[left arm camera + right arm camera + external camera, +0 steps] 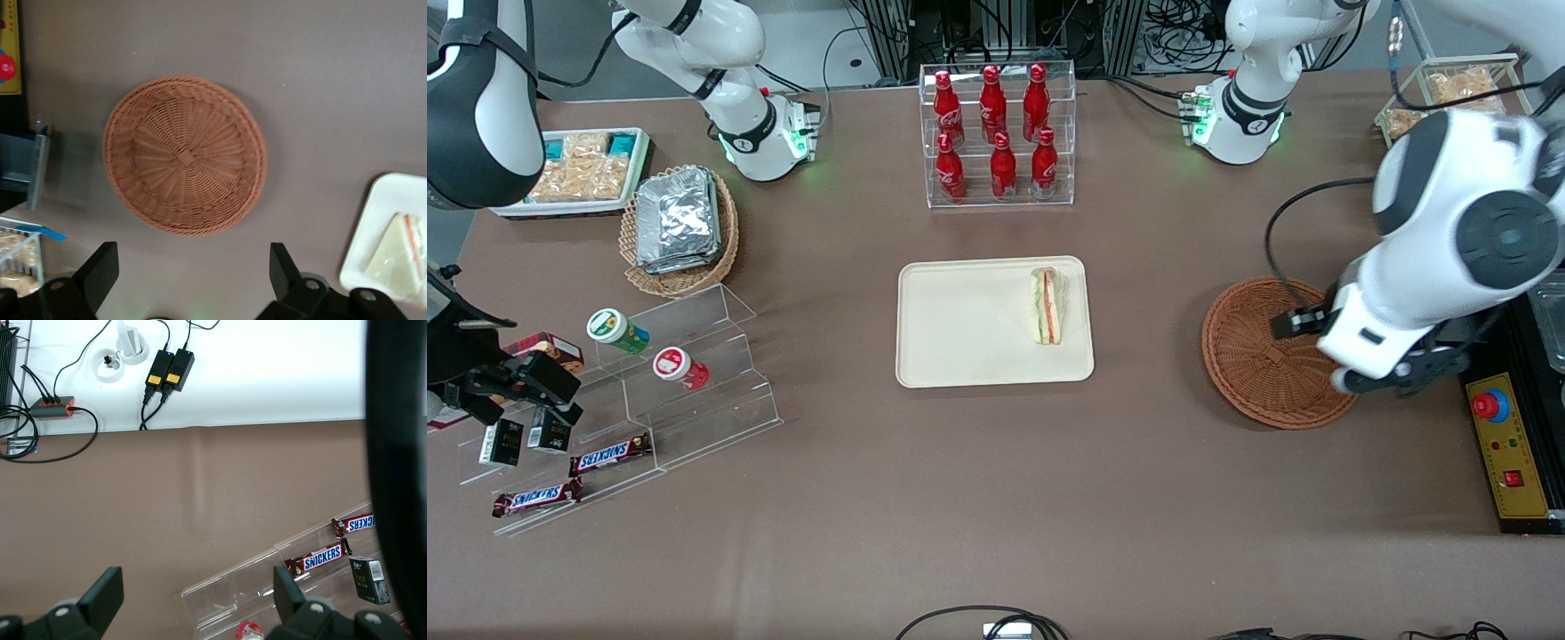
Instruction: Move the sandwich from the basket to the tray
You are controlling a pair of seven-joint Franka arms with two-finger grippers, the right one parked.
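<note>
The front view shows the whole desk (996, 498), but there the working arm's bulk covers the claw. The left wrist view supplies what that view lacks: the claw (193, 270) hangs above the desk with its two dark fingers (100, 267) spread wide apart and nothing between them.

Directly below the claw, the reddish-brown basket (185, 155) lies empty, its woven floor bare from rim to rim. In the front view the arm overlaps the basket's (1258, 356) edge toward the working arm's end.

The sandwich (1047, 305) is off to the claw's side, toward the parked arm's end. It lies on the cream tray (960, 324), close along the tray edge nearest the basket. The rest of the tray surface is bare. The wrist view catches only a corner of the tray (387, 200) and the sandwich (399, 252) in its clear wrap.

Between basket and tray runs a band of bare brown desk. A clear rack of red bottles (996, 133) stands farther from the front camera than the tray, well apart from the claw.
</note>
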